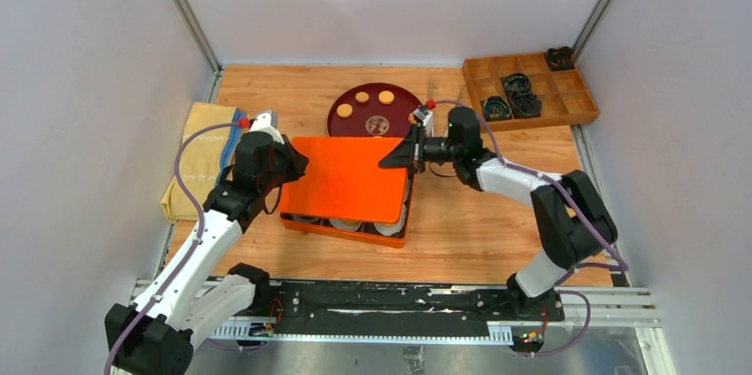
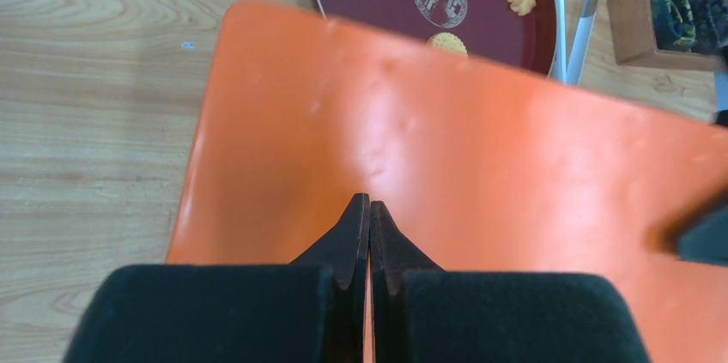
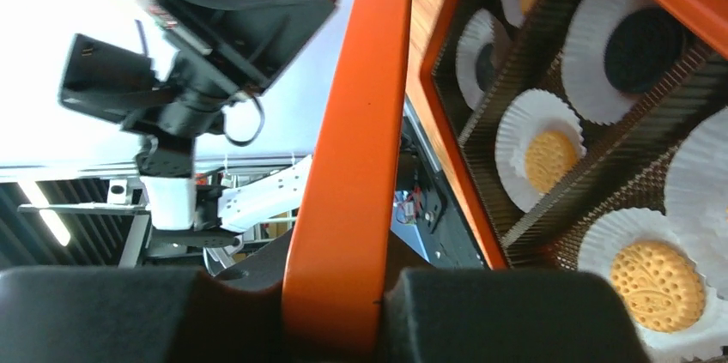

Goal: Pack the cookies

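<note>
Beneath the lid: the cookies [image 3: 657, 284] lie one to a cup in white paper cups [image 3: 592, 80], golden ones and a black one showing, inside the orange box [image 1: 346, 231] at mid-table.
On the plate: at least five more cookies rest on the dark red plate [image 1: 403, 109] just beyond the box, apart from the packed ones.
Lid: the orange lid [image 1: 346, 178] hangs over the box, offset toward the far side, so the box's near row of cups is uncovered.
Long axis: runs left to right, from one gripper to the other, slightly skewed against the box.
Right gripper [image 3: 330, 311]: clamped across the lid's right rim, which fills the gap between its fingers; that edge stands clear of the box.
Left gripper [image 2: 369, 208]: fingers pressed fully together, tips over the lid's left part; no rim shows between them, and contact with the surface cannot be told.
Deciding relation: by judgement, the box lies to the near side of the lid, so seating it calls for a shift that way and a squaring-up, led by the right arm, the only one seen holding.
</note>
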`<state>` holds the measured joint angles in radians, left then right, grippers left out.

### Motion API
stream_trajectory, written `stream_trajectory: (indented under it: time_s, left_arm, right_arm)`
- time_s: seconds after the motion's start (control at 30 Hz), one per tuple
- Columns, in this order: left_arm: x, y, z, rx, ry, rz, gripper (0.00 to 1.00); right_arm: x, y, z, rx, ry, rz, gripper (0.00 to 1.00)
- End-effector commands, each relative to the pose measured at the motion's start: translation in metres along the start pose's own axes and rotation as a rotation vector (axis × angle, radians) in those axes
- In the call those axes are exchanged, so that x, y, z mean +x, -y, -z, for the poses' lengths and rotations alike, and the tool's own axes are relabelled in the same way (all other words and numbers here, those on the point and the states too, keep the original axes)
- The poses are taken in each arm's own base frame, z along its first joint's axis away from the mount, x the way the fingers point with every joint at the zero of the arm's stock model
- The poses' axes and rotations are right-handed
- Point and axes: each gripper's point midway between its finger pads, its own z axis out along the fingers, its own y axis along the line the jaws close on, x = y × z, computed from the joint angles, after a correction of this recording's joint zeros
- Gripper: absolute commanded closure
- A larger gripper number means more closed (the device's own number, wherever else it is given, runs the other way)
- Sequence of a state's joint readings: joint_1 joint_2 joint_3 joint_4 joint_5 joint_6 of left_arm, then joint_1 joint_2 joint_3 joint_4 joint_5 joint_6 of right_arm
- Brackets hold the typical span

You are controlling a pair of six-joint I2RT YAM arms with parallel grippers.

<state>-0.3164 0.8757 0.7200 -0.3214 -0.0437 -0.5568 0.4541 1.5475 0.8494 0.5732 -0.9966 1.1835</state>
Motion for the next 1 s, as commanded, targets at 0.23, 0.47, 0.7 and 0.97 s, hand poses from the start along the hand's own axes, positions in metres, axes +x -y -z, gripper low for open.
stream_trajectory:
  time_s: [0.23, 0.47, 0.7, 0.97]
  left_arm:
    - [0.006, -0.003, -0.007, 0.001, 0.0, -0.004, 1.0]
    - [0.018, -0.004, -0.013, 0.018, -0.025, -0.005, 1.0]
    - [0.035, -0.003, -0.025, 0.043, -0.077, 0.003, 1.0]
    - [0.048, -0.005, -0.035, 0.051, -0.113, -0.001, 1.0]
  right_arm:
    - [0.025, 0.05, -0.035, 0.05, -0.082, -0.085, 1.0]
    - [0.027, 0.072, -0.018, 0.123, -0.038, -0.089, 1.0]
    - [0.027, 0.1, 0.006, 0.21, 0.037, -0.086, 1.0]
    - [0.029, 0.122, 0.014, 0.247, 0.057, -0.098, 1.0]
